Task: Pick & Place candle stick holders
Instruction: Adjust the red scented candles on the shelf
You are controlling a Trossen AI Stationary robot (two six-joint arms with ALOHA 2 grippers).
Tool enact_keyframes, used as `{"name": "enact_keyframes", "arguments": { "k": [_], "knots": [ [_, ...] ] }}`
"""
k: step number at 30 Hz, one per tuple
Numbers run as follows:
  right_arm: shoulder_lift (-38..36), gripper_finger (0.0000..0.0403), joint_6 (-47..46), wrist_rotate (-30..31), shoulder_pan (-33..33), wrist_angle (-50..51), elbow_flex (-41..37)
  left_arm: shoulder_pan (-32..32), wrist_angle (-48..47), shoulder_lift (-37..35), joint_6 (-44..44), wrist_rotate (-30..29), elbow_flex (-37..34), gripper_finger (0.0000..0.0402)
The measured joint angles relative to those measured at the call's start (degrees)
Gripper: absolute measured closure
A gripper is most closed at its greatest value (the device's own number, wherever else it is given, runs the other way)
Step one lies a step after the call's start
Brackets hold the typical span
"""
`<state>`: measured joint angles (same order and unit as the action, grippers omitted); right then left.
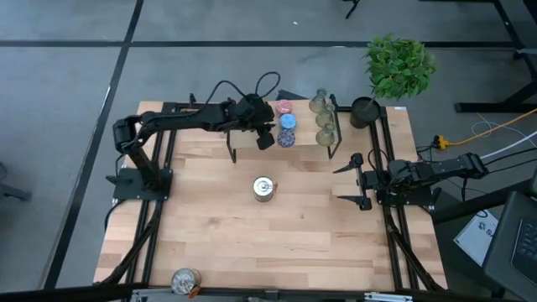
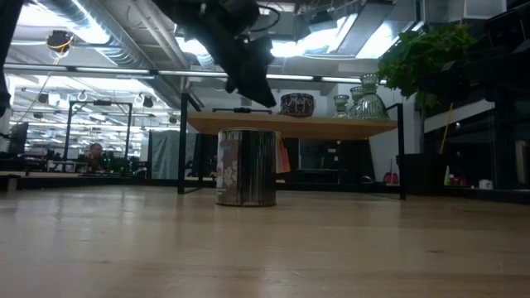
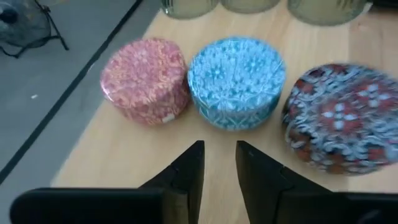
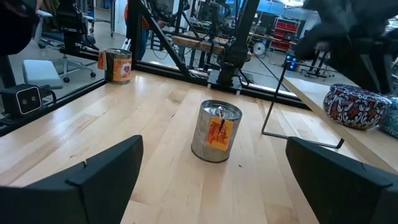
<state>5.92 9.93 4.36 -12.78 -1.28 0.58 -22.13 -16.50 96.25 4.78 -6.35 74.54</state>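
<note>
- While the right arm waits at the tabletop's (image 1: 277, 243) right edge, the left arm reaches over a raised wooden shelf (image 1: 302, 138) at the far side.
- Left gripper (image 3: 219, 163) hangs above the shelf, just short of the blue holder (image 3: 236, 81); its fingers (image 3: 189, 171) are nearly together with a narrow gap and grasp nothing.
- On the shelf three patterned holders lie in a row: the pink holder (image 3: 146, 78), the blue one touching it, and the purple-speckled holder (image 3: 339, 115) just beside the blue one.
- Behind that row stand three pale green glass holders (image 1: 322, 117), only their bases showing in the left wrist view.
- One silvery holder (image 1: 263, 189) stands upright near the middle of the tabletop, well apart from both arms; from the right wrist it shows an orange label.
- Another silvery holder (image 1: 185, 281) sits at the near left edge of the tabletop.
- Right gripper (image 1: 351, 184) points toward the middle silvery holder, its fingers (image 4: 93, 177) spread wide and released, touching nothing.
- A black pot (image 1: 365, 111) with a green plant (image 1: 398, 63) stands at the far right corner, beside the shelf.
</note>
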Motion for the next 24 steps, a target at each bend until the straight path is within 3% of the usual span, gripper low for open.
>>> {"name": "enact_keyframes", "arguments": {
  "k": [4, 12, 24],
  "knots": [
    [0.0, 0.0005, 0.0, 0.0, 0.0, 0.0, 0.0, 0.9, -3.0, -2.5, 0.0, 0.6, 0.0, 0.032],
    [0.0, 0.0005, 0.0, 0.0, 0.0, 0.0, 0.0, 3.6, -10.2, -4.6, 2.7, 10.2, -0.1, 0.0336],
    [0.0, 0.0005, 0.0, 0.0, 0.0, 0.0, 0.0, 6.7, -6.6, -4.1, 3.5, 7.2, -0.1, 0.0362]
  ]
}}
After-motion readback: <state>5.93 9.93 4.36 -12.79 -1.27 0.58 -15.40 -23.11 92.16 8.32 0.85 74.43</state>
